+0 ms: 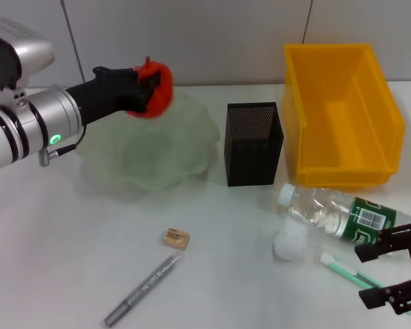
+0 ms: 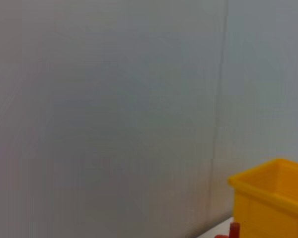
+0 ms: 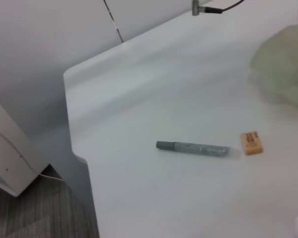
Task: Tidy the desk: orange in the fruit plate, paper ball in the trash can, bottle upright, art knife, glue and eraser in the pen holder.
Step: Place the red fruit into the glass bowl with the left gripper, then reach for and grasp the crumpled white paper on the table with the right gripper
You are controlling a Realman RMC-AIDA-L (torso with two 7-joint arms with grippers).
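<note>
Left gripper (image 1: 153,89) clenched on orange (image 1: 157,90), above far part of plate (image 1: 151,151). Right gripper (image 1: 390,271) parked near right, jaws released, beside lying bottle (image 1: 335,212). Glue (image 1: 142,289) and eraser (image 1: 176,238) near centre, left of knife (image 1: 349,273).

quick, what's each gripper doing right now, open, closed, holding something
Left gripper: shut on the orange, held above the fruit plate.
Right gripper: open, holding nothing, near the bottle.
</note>
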